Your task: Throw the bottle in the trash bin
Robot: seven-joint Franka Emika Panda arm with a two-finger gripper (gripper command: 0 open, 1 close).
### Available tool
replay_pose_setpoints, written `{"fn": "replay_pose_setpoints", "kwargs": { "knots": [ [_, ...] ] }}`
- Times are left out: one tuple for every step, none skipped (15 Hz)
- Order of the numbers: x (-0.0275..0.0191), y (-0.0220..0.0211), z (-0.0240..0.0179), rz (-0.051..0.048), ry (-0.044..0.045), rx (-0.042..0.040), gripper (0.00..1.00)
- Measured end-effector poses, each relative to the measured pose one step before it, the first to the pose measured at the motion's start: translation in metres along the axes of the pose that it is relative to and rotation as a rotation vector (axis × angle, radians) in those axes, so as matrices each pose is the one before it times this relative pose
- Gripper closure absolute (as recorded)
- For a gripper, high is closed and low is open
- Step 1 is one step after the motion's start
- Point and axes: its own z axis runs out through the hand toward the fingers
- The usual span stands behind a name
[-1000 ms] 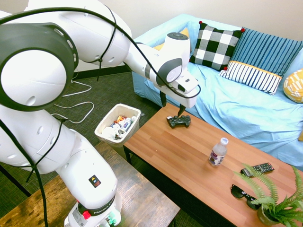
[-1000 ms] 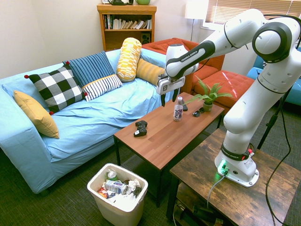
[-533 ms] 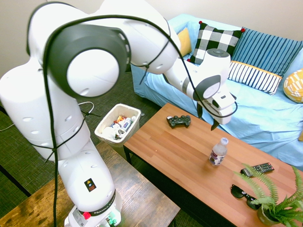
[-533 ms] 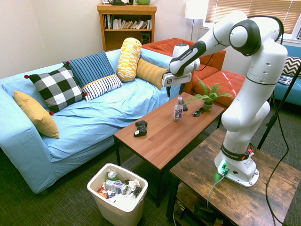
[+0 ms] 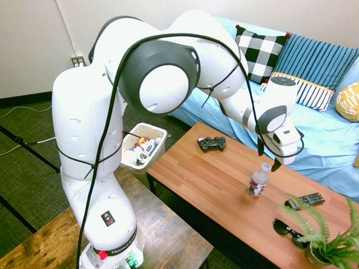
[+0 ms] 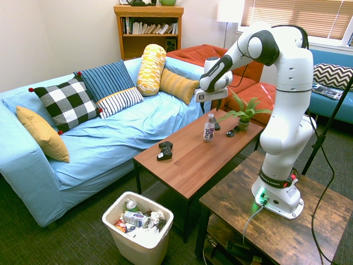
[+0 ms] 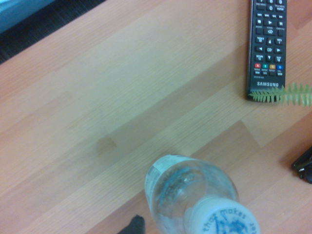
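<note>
Trash bin (image 6: 138,231) holds mixed rubbish, seemingly wrappers; bottle (image 5: 258,180) outside.

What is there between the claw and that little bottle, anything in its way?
Nothing visible. The claw hangs open just above the bottle, which stands upright and alone on the wooden table. The game controller and the remote lie off to either side, clear of the gap.
</note>
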Motion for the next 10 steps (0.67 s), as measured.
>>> {"fn": "replay_pose_setpoints", "kwargs": {
  "knots": [
    [0.00131, 0.00029, 0.00695, 0.00304, -0.00291, -0.01001, 0.0],
    [0.001, 0.00009, 0.00702, 0.00325, -0.00449, -0.01016, 0.0],
    [0.00041, -0.00033, 0.00699, 0.00328, -0.00635, -0.00883, 0.0],
    [-0.00023, -0.00037, 0.00675, 0.00201, -0.00668, -0.00862, 0.0],
    [-0.00021, -0.00081, 0.00499, -0.00131, -0.00469, -0.00581, 0.0],
    [-0.00054, -0.0005, 0.00265, -0.00285, -0.00482, -0.00198, 0.0],
    [-0.00056, -0.00042, 0.00047, -0.00268, -0.0035, 0.00109, 0.0],
    [-0.00056, -0.00081, -0.00058, -0.00355, -0.00173, 0.00223, 1.0],
    [-0.00077, -0.00049, -0.00017, -0.00629, -0.00437, 0.00052, 1.0],
    [-0.00083, -0.00032, 0.00004, -0.00815, -0.00649, 0.00129, 1.0]
  ]
}}
